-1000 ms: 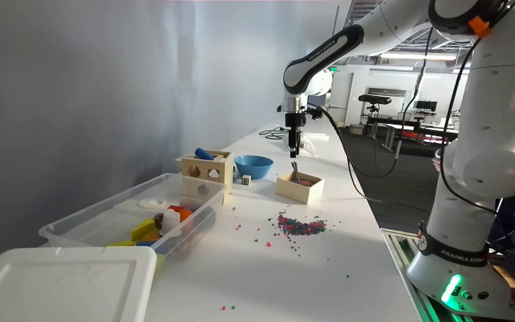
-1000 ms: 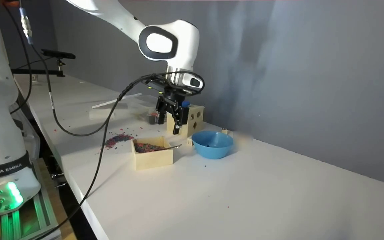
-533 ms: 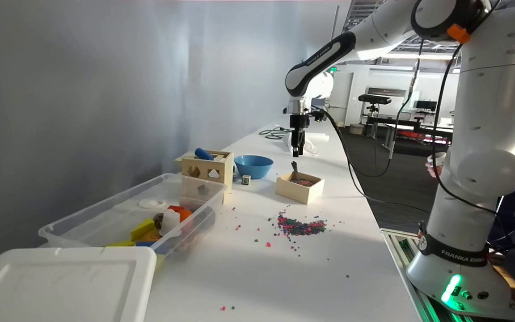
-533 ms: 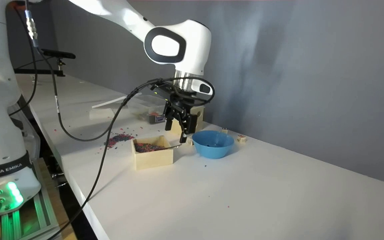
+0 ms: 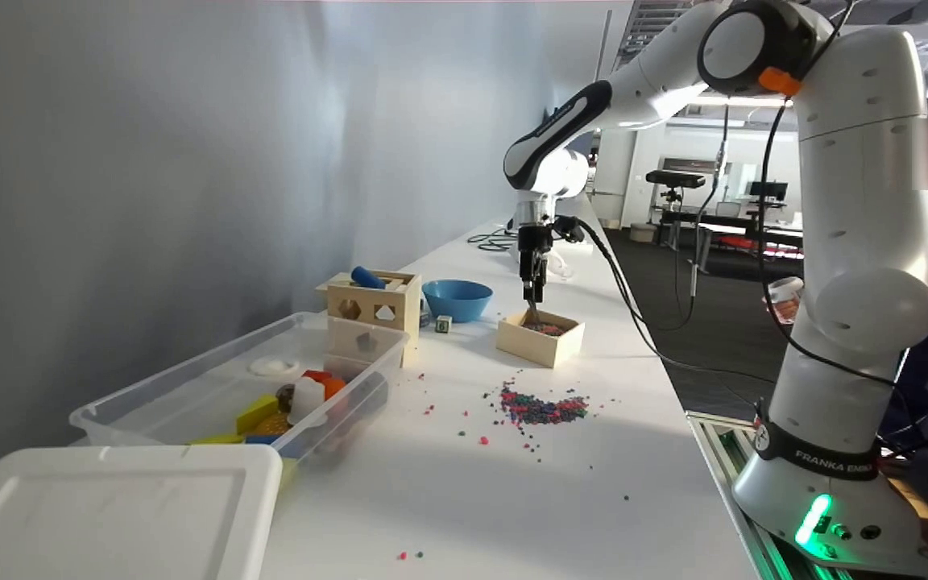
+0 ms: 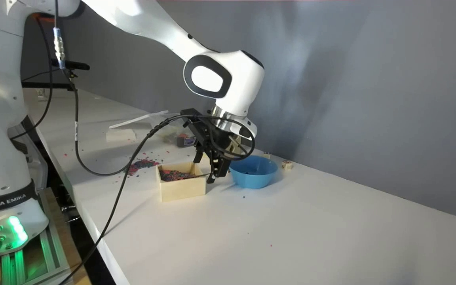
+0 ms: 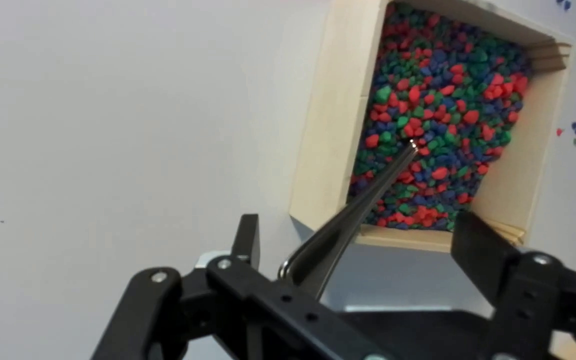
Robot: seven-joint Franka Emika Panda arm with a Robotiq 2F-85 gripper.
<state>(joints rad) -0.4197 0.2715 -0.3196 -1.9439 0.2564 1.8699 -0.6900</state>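
In the wrist view my gripper (image 7: 358, 235) stands open, its fingers wide apart above one wall of a pale wooden box (image 7: 335, 115). A dark metal utensil handle (image 7: 350, 217) runs between the fingers, nearer the left one, and is not clamped; its lower end is buried in the red, green and blue pebbles (image 7: 438, 125) inside. An exterior view shows the gripper (image 6: 205, 171) low at the box corner, where the handle leans over the edge. From another angle the gripper (image 5: 532, 294) is right over the handle. Whether a finger touches it cannot be told.
A blue bowl (image 6: 253, 176) stands close beside the gripper. Behind are a wooden shape-sorter box (image 5: 387, 314), a small letter block (image 5: 443, 324) and a clear bin (image 5: 351, 395) of toys. Spilled pebbles (image 5: 540, 408) lie near the box. A cable (image 6: 121, 186) hangs from the arm.
My gripper has come down to the wooden box and tilted somewhat, with the utensil handle now between its open fingers. The box, bowl and spilled pebbles have stayed put.
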